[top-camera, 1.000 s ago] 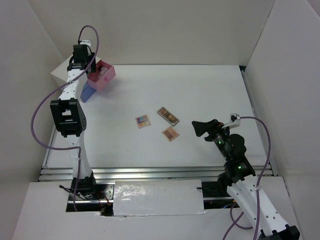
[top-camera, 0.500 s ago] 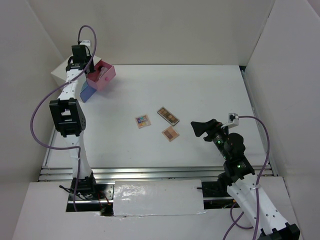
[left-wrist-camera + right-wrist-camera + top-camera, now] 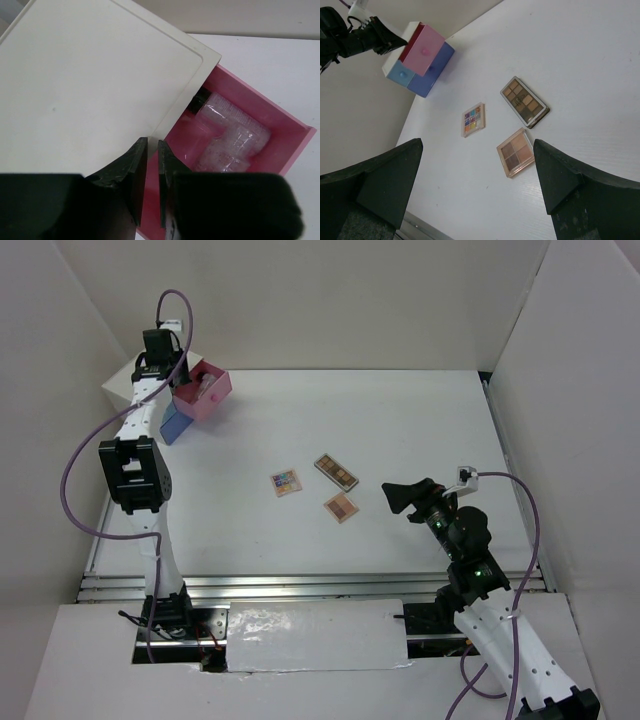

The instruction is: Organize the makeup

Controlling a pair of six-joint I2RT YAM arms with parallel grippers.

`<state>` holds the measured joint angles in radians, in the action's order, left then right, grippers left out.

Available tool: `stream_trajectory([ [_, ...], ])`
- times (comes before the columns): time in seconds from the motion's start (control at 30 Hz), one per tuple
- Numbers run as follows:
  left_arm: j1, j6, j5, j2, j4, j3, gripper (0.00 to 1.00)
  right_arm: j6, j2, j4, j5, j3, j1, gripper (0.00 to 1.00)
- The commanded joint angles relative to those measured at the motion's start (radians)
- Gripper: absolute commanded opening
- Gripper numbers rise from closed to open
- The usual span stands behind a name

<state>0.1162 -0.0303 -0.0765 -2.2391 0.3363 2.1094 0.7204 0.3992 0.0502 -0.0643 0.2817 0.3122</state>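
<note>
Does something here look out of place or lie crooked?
Yes. Three palettes lie loose on the table, each at its own angle: the multicoloured palette, the long brown palette and the square tan palette. The pink drawer of the white box stands pulled out, with clear containers inside.

Three eyeshadow palettes are counted on the table (image 3: 420, 420): one multicoloured palette (image 3: 286, 482) at the left, one long brown palette (image 3: 337, 471) farther off, and one square tan palette (image 3: 341, 506) nearest. One white box (image 3: 100, 75) is seen at the far left. One pink drawer (image 3: 270, 117) and two blue drawers (image 3: 434, 74) are counted on it. Clear items (image 3: 230, 135) are seen in the pink drawer, but their number cannot be told.
</note>
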Motion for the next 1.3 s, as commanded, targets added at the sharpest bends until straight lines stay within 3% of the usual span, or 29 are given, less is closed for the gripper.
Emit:
stream_trajectory([
  [0.0,-0.032,-0.011,0.087,-0.066,0.116,0.0,0.27,-0.01,-0.014,0.036,0.009,0.019,0.007,1.0],
  [0.1,-0.047,-0.01,0.067,-0.068,0.125,0.015,0.33,-0.01,-0.013,0.036,0.011,0.02,0.007,1.0],
  [0.23,-0.049,-0.023,0.04,0.002,0.081,-0.04,0.68,-0.009,-0.007,0.042,0.006,0.017,0.007,1.0],
  [0.43,-0.05,-0.02,-0.071,0.053,0.07,-0.052,0.75,-0.009,-0.002,0.045,0.003,0.016,0.007,1.0],
  [0.6,-0.101,0.018,-0.031,0.131,0.032,-0.086,0.78,-0.007,0.007,0.054,-0.005,0.014,0.007,1.0],
  [0.67,-0.154,0.024,-0.02,0.16,0.023,-0.097,0.76,-0.006,0.015,0.057,-0.009,0.014,0.007,1.0],
  [0.77,-0.214,0.07,0.053,0.202,0.043,-0.091,0.58,-0.004,0.016,0.057,-0.015,0.016,0.007,1.0],
  [0.8,-0.239,0.066,0.067,0.2,0.053,-0.085,0.39,-0.004,0.015,0.057,-0.017,0.016,0.007,1.0],
  [0.9,-0.276,0.061,0.168,0.156,0.145,-0.032,0.05,-0.004,0.013,0.057,-0.02,0.016,0.007,1.0],
  [0.93,-0.282,0.058,0.184,0.142,0.183,-0.028,0.0,-0.004,0.013,0.057,-0.02,0.016,0.007,1.0],
  [1.07,-0.3,0.058,0.176,0.098,0.204,-0.075,0.0,-0.001,0.015,0.062,-0.022,0.014,0.008,1.0],
  [1.27,-0.325,0.16,-0.081,0.017,0.242,-0.042,0.0,0.002,0.015,0.068,-0.034,0.013,0.01,1.0],
])
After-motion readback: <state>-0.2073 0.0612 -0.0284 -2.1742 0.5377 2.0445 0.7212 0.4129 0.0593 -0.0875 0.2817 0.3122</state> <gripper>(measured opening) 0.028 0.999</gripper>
